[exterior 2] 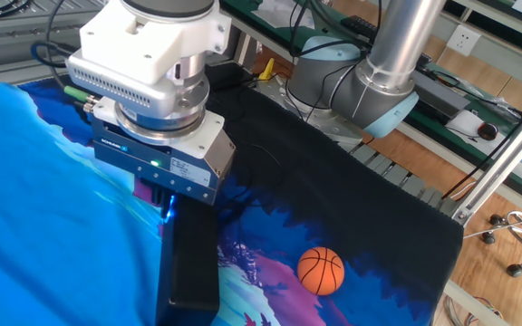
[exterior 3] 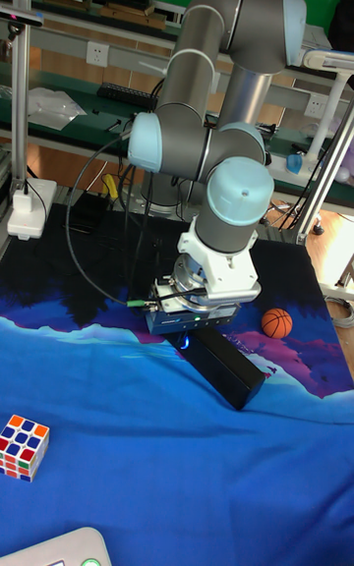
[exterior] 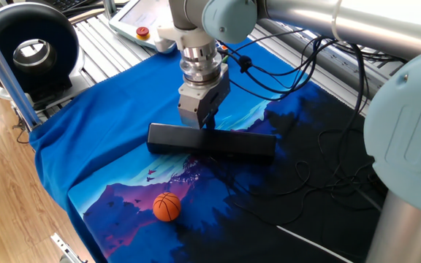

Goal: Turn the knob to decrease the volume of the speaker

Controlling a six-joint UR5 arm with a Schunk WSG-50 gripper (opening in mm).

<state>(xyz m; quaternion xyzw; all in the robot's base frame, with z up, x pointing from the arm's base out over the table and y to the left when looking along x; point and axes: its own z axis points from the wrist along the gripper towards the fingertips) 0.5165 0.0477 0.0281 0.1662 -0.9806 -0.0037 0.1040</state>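
Gripper down on the speaker's far edge; fingers hidden, so I cannot tell if they are apart or together.
Nearest in one fixed view: small orange ball (exterior: 167, 207) on the blue-and-purple printed cloth (exterior: 101, 124) covering the tabletop, apart from the speaker. Behind it the speaker (exterior: 211, 142), a long matte-black bar, lies flat across the cloth about mid-table. Gripper (exterior: 206, 122) points straight down at the bar's far long edge, near its middle; tips look to be touching or just beside it. The knob cannot be made out. In the other fixed view the gripper body covers one end of the speaker (exterior 2: 191, 263). Far left corner: round black ring-shaped device (exterior: 28, 48). Tall fixed view adds a colour cube (exterior 3: 22, 447) on the cloth, well apart from the speaker.
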